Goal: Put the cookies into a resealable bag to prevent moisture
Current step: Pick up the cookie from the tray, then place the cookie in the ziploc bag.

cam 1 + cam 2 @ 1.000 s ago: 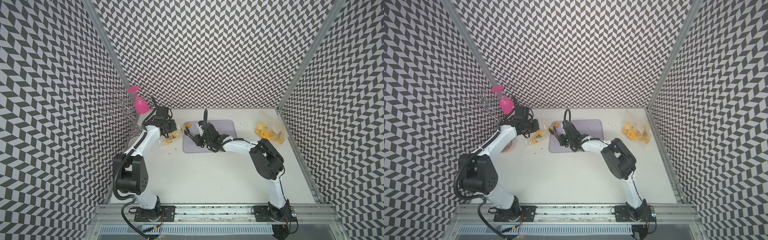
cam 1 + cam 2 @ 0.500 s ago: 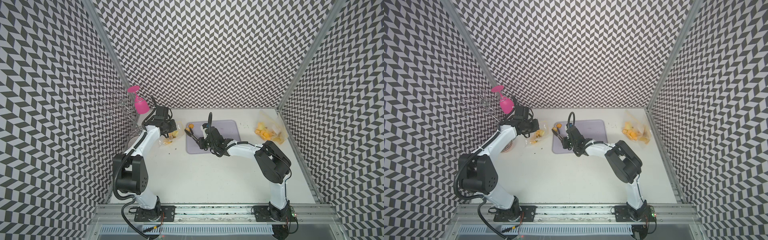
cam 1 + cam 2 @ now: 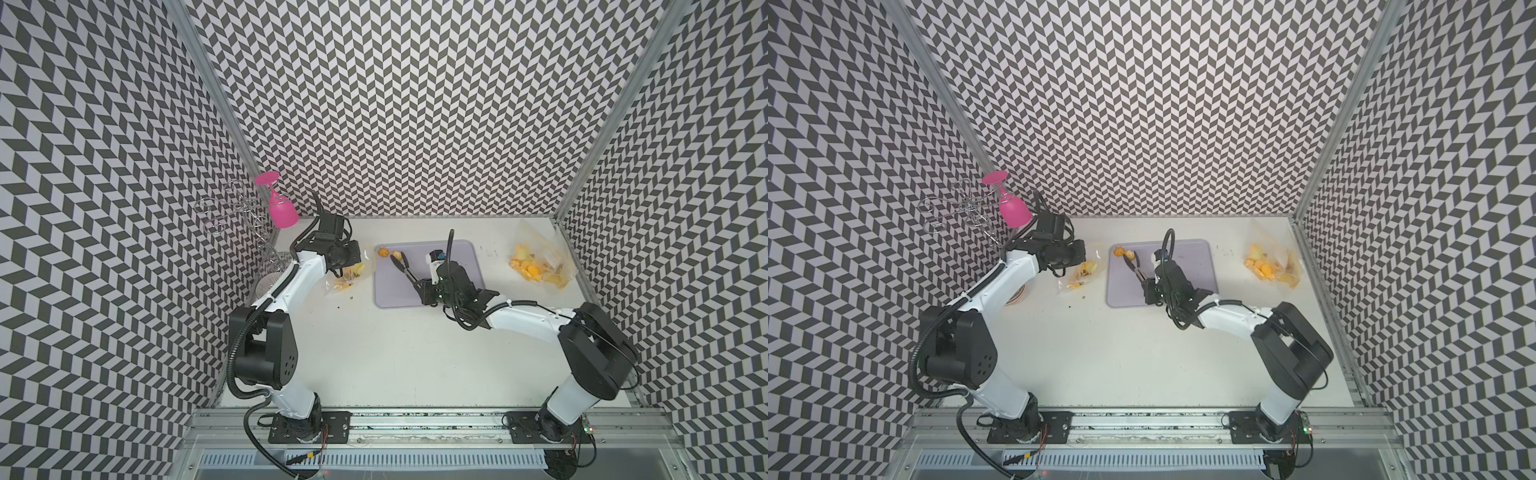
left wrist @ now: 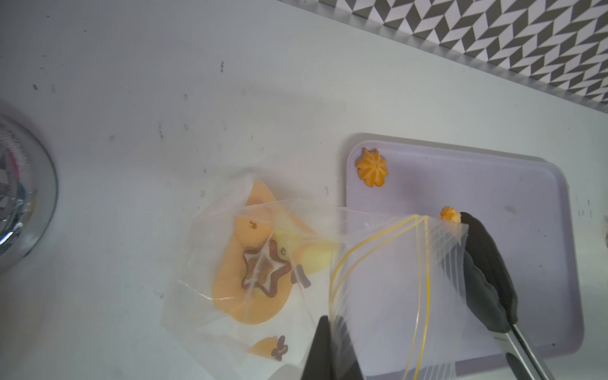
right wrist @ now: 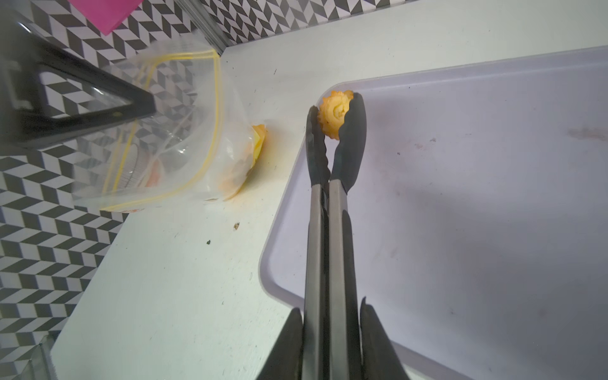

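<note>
The right gripper (image 5: 330, 312) is squeezed onto the long tongs (image 5: 329, 230), with one finger on each side. The tongs have shiny metal arms and dark, soft-looking tips. The tips pinch a bumpy swirly cookie (image 5: 335, 115) over a corner of the smooth lilac tray (image 5: 460, 197). A flower cookie (image 4: 371, 167) sits on the tray near that corner.

The left gripper (image 4: 332, 348) is closed tight on the rim of a clear, crinkly bag (image 4: 378, 263) with yellow zip lines. It holds the bag's mouth up just beside the tray. A star-topped cookie (image 4: 263, 269) lies inside. The other orange shapes in there may be cookies or prints; it is hard to tell through the plastic.

The table (image 3: 395, 353) is flat, white and a bit scuffed. The walls (image 3: 415, 104) have black and white zigzags. A second bag (image 3: 540, 266) with orange pieces lies in the far right corner.
</note>
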Controlling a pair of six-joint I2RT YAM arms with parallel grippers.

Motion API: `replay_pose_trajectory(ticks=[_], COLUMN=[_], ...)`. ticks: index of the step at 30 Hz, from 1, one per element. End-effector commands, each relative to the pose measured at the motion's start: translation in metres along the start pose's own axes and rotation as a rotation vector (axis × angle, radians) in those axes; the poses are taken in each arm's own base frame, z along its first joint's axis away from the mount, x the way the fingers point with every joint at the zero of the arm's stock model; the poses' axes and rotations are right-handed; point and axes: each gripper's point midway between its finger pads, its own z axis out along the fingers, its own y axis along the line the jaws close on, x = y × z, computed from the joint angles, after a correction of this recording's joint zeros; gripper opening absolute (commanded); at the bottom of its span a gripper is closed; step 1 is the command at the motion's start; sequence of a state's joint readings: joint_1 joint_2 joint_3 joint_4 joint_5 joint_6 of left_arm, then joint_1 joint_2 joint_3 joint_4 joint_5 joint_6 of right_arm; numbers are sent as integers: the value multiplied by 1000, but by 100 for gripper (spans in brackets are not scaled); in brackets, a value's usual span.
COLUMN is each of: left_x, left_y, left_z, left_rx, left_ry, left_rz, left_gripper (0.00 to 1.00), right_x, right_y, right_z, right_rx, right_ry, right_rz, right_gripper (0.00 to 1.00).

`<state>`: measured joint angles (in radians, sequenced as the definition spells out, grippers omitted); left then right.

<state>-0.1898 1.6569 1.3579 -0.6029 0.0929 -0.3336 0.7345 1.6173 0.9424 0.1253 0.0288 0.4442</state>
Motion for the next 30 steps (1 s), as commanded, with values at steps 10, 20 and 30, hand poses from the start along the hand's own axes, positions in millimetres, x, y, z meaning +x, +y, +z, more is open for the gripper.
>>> replay_pose_trajectory(ticks=[10, 20, 30], left_x=[6, 6, 7], left_y=[-26, -33, -37], left_z=[16, 13, 12], left_rx=[80, 118, 139], left_ry=[45, 44, 43], left_rz=[38, 52, 59], left_gripper=[0, 0, 0], right_x=[-42, -19, -13], right_y=[52, 67, 68], right_z=[-67, -30, -23], right_rx=[-242, -293, -298], right_ry=[-189, -67, -43], right_rz=[-270, -300, -291], right_gripper=[12, 12, 26])
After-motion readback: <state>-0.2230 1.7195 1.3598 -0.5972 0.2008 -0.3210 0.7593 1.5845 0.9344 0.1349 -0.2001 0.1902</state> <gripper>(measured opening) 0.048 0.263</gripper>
